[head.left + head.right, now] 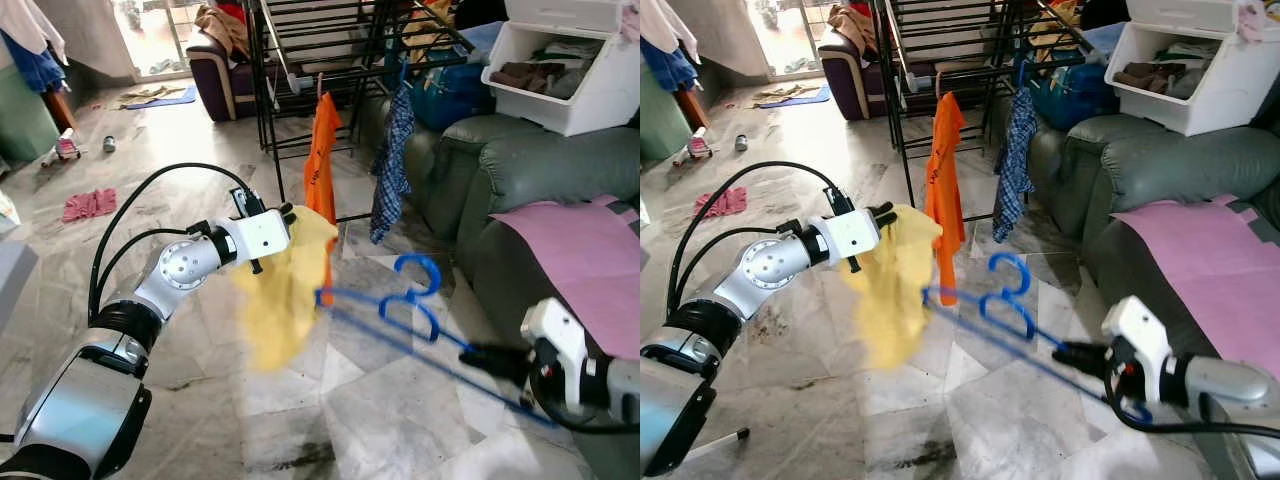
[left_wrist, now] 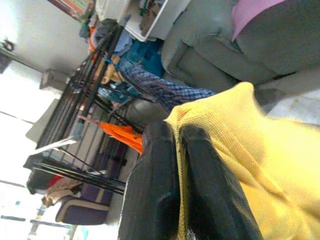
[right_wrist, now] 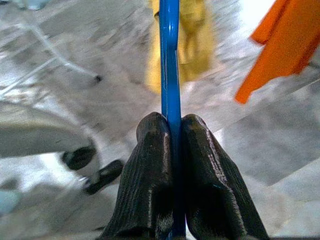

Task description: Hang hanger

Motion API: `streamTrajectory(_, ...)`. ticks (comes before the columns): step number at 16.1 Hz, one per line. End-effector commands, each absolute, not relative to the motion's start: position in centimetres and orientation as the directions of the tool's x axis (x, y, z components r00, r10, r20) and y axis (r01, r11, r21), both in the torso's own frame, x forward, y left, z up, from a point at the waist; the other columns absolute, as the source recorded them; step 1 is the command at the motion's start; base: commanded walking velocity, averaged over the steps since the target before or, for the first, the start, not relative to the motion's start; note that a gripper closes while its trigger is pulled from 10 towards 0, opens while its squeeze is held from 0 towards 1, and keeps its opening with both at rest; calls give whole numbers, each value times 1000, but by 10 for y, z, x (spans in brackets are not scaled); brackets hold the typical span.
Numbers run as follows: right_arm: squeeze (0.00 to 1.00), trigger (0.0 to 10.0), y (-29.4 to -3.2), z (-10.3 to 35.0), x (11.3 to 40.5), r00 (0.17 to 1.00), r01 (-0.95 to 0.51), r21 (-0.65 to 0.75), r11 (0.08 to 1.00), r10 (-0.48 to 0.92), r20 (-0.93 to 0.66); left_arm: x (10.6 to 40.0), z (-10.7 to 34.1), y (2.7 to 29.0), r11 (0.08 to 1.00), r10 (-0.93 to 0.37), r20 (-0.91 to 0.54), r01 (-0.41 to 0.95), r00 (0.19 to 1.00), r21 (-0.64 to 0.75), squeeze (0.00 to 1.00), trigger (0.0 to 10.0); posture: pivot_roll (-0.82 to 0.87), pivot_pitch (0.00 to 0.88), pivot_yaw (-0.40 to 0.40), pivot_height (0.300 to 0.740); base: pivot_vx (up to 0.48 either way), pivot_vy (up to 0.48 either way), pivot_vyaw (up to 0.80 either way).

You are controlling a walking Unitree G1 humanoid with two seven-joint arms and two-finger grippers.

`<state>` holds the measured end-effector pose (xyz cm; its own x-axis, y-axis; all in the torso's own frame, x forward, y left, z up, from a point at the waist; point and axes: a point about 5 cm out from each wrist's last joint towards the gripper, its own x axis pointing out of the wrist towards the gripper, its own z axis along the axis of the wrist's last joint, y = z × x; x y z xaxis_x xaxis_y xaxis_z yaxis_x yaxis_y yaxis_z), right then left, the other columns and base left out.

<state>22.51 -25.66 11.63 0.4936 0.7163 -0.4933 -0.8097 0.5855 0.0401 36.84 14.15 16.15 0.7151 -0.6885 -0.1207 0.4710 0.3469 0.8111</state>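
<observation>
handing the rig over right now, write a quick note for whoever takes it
Left gripper: shut on the yellow cloth, held up in front of the robot.
Right gripper: shut on the blue hanger, which reaches toward the cloth; its tip is at the cloth's edge.
Black drying rack stands ahead, an orange garment and a plaid shirt hanging on it.
Done: both items picked up.
Left: cloth is not yet on the hanger; thread it, then hang it on the rack.
</observation>
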Motion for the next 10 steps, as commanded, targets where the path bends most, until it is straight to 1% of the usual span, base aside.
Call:
streamTrajectory(1, 0, 10000, -251, 123, 224, 460, -836, 52, 547, 748, -479, 371, 172, 139, 372, -704, -74, 455, 707, 809, 0, 10000, -54, 0, 55, 740, 0, 0, 0)
streamTrajectory(3, 0, 10000, -251, 121, 224, 456, -833, 60, 549, 745, -487, 369, 170, 135, 371, -722, -70, 470, 688, 801, 0, 10000, -58, 0, 56, 740, 0, 0, 0)
streamTrajectory(7, 0, 10000, -250, 112, 229, 515, -807, -8, 591, 697, -499, 365, 177, 124, 380, -782, -26, 509, 623, 772, 0, 10000, -54, 0, 56, 740, 0, 0, 0)
streamTrajectory(10, 0, 10000, -252, 114, 228, 519, -805, -15, 593, 692, -502, 364, 174, 128, 368, -781, -45, 518, 622, 772, 0, 10000, -50, 0, 55, 740, 0, 0, 0)
